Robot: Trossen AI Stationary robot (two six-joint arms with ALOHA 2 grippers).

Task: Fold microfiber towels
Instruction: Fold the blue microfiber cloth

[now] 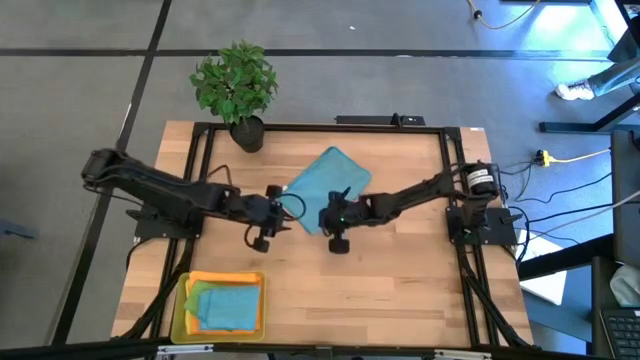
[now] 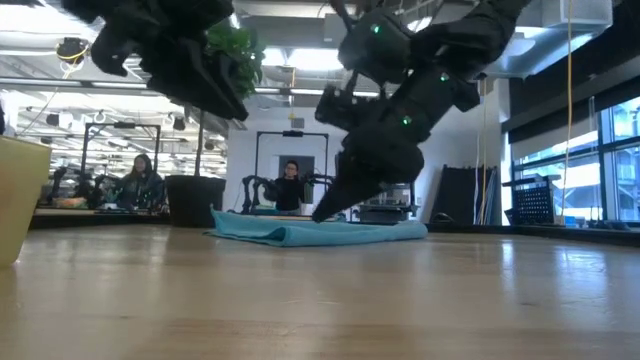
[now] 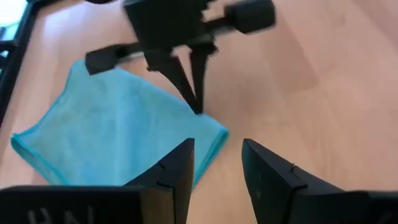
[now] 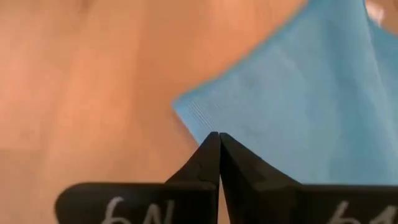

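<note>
A teal-blue microfiber towel lies folded on the wooden table, slightly far of centre. The low view shows it as a flat stack of layers. My right gripper is shut. It slants down from the table's right side to the towel's near corner. My left gripper is open and holds nothing. It hangs above the table, just left of the towel, pointing at that same corner. My right gripper brings its shut fingertips down onto the towel's near corner, slanting from the right. I cannot tell whether they touch the cloth. The towel lies flat on the table.
A yellow tray at the near left corner holds folded towels, with a teal one on top. A potted plant stands at the far left edge. Bare wood lies near of the towel. People sit in the room beyond the table.
</note>
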